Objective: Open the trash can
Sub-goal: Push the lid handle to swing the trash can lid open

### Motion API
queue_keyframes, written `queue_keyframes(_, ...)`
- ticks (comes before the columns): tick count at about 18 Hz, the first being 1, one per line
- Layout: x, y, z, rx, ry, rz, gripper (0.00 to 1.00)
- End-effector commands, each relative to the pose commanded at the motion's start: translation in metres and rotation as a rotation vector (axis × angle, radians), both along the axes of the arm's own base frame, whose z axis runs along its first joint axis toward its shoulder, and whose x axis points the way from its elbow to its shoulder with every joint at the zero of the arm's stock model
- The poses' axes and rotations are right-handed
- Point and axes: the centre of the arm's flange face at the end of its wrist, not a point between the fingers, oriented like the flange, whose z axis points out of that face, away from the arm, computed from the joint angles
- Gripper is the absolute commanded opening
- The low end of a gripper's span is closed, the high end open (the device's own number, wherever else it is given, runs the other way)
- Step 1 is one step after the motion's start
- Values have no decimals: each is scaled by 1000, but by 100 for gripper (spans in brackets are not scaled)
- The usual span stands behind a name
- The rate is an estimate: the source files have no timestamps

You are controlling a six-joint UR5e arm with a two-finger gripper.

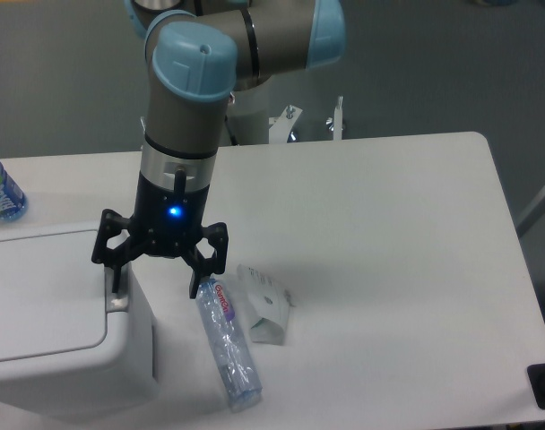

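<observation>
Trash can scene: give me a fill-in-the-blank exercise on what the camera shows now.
1. The lid of the white trash can is ____.
2. The tool has its fingers spread ____, one finger at the can's right edge.
3. The clear plastic bottle beside the can is lying ____ on the table.
4. Right of that bottle lies a crumpled white ____.

Missing words: closed; open; flat; wrapper

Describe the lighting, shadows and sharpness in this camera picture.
Fixed camera view: soft, even light on the white table, with faint shadows beside the lying bottle and crumpled paper; a blue LED glows on the gripper; the trash can nearly blends into the table; the picture is slightly soft, so label text is barely readable.
</observation>
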Motion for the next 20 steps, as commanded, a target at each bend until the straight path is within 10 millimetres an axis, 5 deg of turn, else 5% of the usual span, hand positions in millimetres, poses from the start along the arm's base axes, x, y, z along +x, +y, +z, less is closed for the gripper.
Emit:
queue_keyframes(14,-8,6,0,26,18,5,100)
queue_keyframes(20,-41,-16,43,68,99,50,100)
